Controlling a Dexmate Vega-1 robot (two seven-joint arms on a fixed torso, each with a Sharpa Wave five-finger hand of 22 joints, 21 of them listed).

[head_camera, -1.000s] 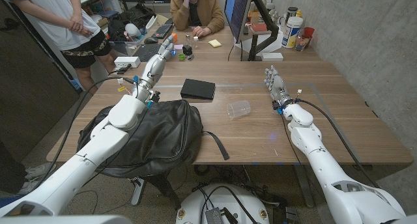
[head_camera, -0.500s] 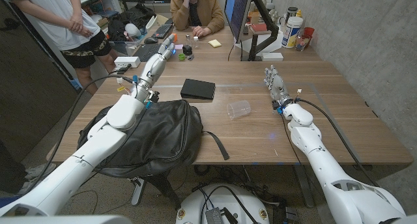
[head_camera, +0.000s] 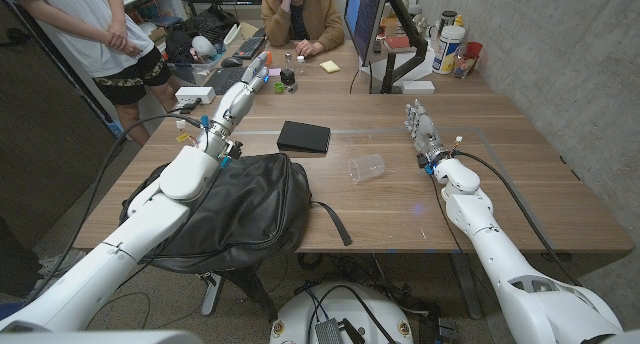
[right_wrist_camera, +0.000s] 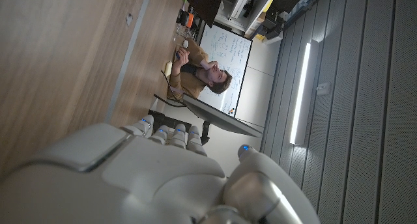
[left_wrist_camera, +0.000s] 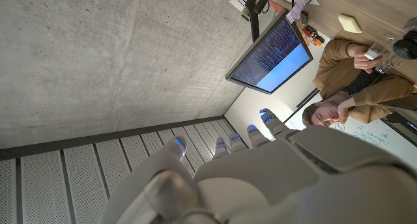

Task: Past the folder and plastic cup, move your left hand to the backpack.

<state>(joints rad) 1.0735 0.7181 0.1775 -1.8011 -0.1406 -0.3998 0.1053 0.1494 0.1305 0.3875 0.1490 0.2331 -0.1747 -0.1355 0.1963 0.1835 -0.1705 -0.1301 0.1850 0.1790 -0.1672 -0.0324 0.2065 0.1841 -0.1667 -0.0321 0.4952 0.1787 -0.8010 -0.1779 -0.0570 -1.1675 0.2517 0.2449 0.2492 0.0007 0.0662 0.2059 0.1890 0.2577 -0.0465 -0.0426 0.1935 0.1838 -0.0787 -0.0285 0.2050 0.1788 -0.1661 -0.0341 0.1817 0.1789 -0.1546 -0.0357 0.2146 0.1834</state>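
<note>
At the near edge of the worktop [head_camera: 520,184] the black backpack [head_camera: 225,209] lies slumped, part of its body hanging over that edge and a strap [head_camera: 333,224] trailing toward the middle. The left forearm passes over the backpack's far-left part. Beyond the bag, the left robot hand [head_camera: 243,87] is raised above the worktop's left side, fingers extended and slightly apart, holding nothing; in the left wrist view the fingertips [left_wrist_camera: 260,120] point forward across the room, beside a concrete wall. Just past the backpack's far edge sits the black folder [head_camera: 303,137], lying flat, and to its right the clear plastic cup [head_camera: 367,167] lies on its side, apart from both. Bare wood stretches between the cup and the right robot hand [head_camera: 422,130], which stands with fingers straight and close together, empty, on the right side. Farther back, a monitor [head_camera: 366,24] and bottles [head_camera: 450,42] crowd the far edge, where a seated person [head_camera: 298,16] leans; another person [head_camera: 95,34] stands at far left.
</note>
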